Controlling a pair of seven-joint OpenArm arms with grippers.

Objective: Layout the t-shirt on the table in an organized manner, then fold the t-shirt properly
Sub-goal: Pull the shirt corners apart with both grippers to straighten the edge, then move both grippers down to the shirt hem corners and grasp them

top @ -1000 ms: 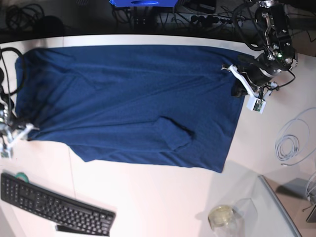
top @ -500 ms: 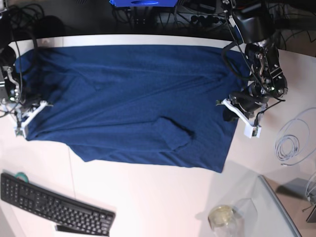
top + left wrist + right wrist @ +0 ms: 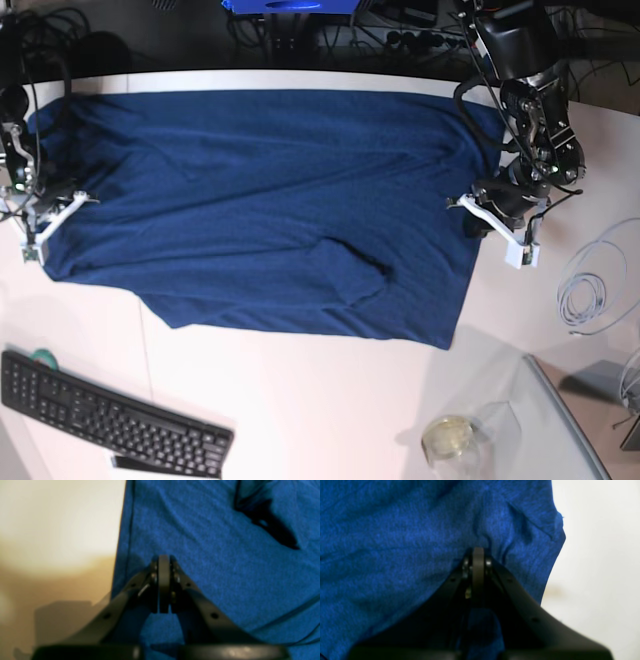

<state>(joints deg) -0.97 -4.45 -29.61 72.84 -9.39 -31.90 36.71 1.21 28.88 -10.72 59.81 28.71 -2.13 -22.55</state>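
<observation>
The dark navy t-shirt [image 3: 260, 200] lies spread across the white table [image 3: 300, 410], with a folded sleeve lump [image 3: 352, 268] near its middle. My left gripper [image 3: 480, 218] is at the shirt's right edge. In the left wrist view it [image 3: 163, 558] is shut, its tips resting on flat fabric [image 3: 225, 555] just inside the hem, beside bare table [image 3: 62, 517]. My right gripper [image 3: 55, 215] is at the shirt's left edge. In the right wrist view it [image 3: 478, 550] is shut, and wrinkles of cloth [image 3: 395, 542] gather at its tip, near the table [image 3: 595, 555].
A black keyboard [image 3: 110, 415] lies at the front left. At the front right stand a grey translucent tray [image 3: 565, 425] and a clear jar with a yellowish lid [image 3: 447, 437]. A coil of white cable [image 3: 595, 285] lies at the right. Cables crowd the dark back edge.
My right gripper moved from off the shirt's lower left corner onto its left edge and shut there. My left gripper, shut throughout, moved toward the front along the right edge.
</observation>
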